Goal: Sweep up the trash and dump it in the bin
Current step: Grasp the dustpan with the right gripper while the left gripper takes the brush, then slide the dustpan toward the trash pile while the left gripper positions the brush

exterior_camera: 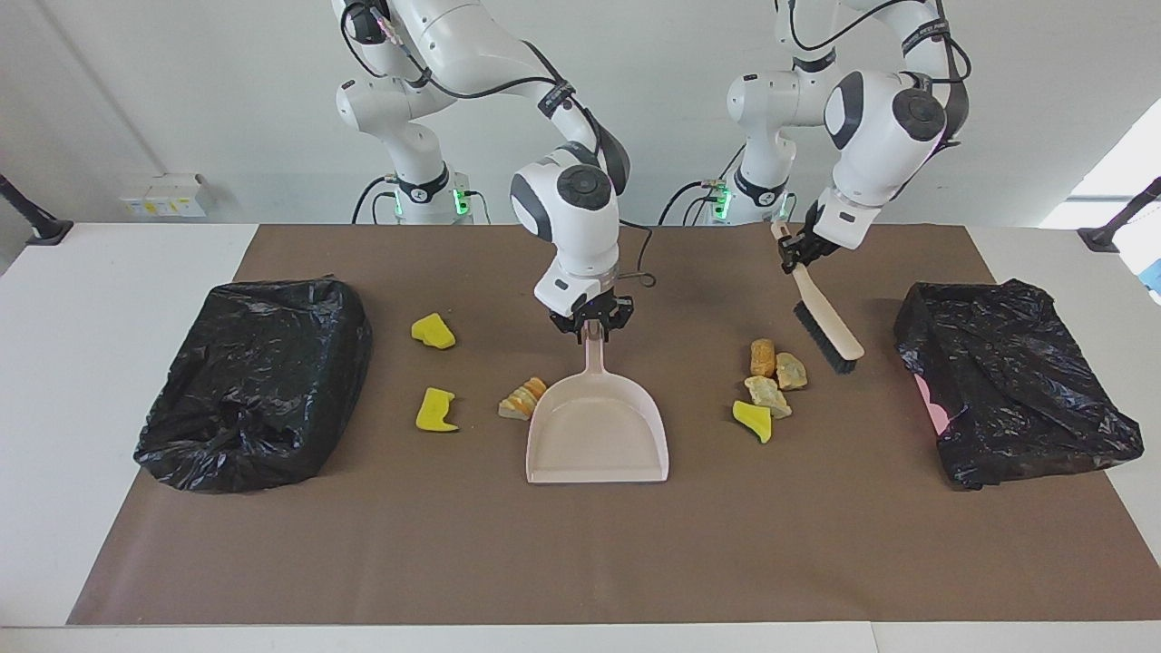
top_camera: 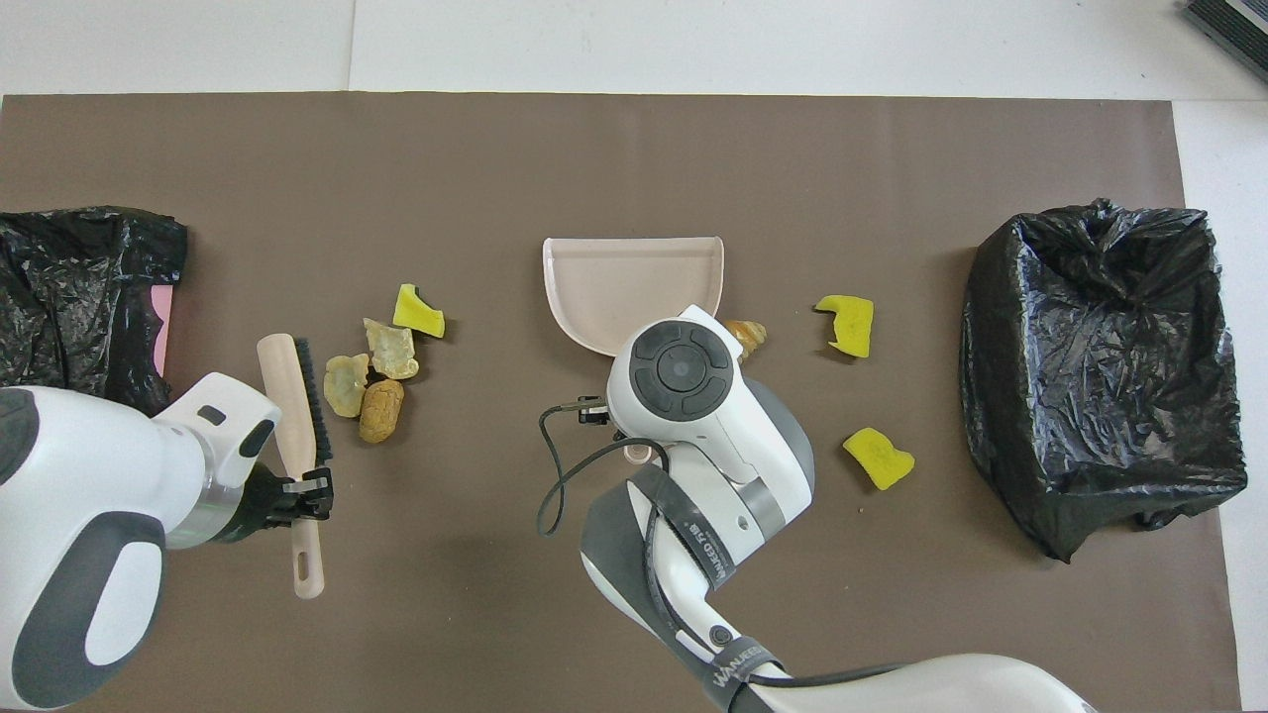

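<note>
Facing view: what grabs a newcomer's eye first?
The pink dustpan sits mid-table, the right end effector closing on its handle. The left end effector holds a brush tilted over the mat, beside a cluster of four trash lumps toward the left arm's end. Three more lumps lie toward the right arm's end, and a black-bagged bin stands at each end of the table.

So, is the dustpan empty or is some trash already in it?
Empty. The dustpan shows only its bare pink floor in both views; the nearest trash piece lies on the mat beside its rim.
</note>
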`<state>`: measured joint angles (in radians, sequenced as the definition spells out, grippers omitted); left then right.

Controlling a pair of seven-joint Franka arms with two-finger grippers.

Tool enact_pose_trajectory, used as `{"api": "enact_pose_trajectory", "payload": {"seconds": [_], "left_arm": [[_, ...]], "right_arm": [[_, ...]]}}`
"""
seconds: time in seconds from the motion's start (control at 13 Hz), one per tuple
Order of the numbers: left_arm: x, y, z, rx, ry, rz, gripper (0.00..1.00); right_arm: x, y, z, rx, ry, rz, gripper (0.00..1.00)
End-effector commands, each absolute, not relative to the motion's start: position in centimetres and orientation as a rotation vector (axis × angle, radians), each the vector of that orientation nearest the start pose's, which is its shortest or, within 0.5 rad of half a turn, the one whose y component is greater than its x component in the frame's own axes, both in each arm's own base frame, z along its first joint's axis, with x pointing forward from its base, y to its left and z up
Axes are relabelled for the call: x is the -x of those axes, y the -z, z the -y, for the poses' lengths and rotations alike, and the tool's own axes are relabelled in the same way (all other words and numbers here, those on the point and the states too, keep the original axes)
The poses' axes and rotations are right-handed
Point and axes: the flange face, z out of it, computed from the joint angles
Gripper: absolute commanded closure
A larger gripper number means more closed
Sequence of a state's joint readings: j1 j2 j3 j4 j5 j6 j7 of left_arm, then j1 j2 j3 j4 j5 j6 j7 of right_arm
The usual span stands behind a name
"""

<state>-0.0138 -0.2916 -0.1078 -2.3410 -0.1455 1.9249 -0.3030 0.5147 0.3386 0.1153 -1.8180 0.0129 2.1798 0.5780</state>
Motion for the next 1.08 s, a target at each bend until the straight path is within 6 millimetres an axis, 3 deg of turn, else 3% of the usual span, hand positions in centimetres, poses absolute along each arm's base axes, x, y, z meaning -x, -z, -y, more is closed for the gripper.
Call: {"api": "enact_pose_trajectory", "payload": {"seconds": [0.0,0.23,0.31,0.38,0.46,0.62,0.77,1.0], "left_arm": [[-44.9,-43.9,4.9,3.189,-0.193,0.363,1.0],[-46.4,-39.9,5.4,3.186,-0.251,0.352,1.0],[-46.7,-38.8,5.5,3.182,-0.275,0.346,1.0],[-46.7,-38.1,5.6,3.18,-0.294,0.337,1.0],[-46.5,-37.8,5.6,3.181,-0.303,0.318,1.0],[-46.2,-37.5,5.9,3.184,-0.312,0.275,1.0],[-45.8,-36.9,8.2,3.187,-0.292,0.202,1.0],[-45.5,-36.7,10.0,3.191,-0.264,0.157,1.0]], "right_arm": [[-52.6,-35.1,-37.2,3.084,0.002,0.103,0.54],[-53.0,-35.1,-36.7,3.087,0.008,0.095,0.59],[-53.1,-35.3,-36.9,3.082,0.017,0.099,0.72],[-53.3,-35.4,-36.9,3.078,0.033,0.102,0.93],[-53.3,-35.6,-37.0,3.076,0.034,0.105,1.0],[-53.7,-36.5,-37.2,3.073,0.045,0.107,1.0],[-54.3,-37.0,-36.3,3.071,0.052,0.091,1.0],[-54.0,-39.7,-35.3,3.069,0.047,0.318,1.0]]}}
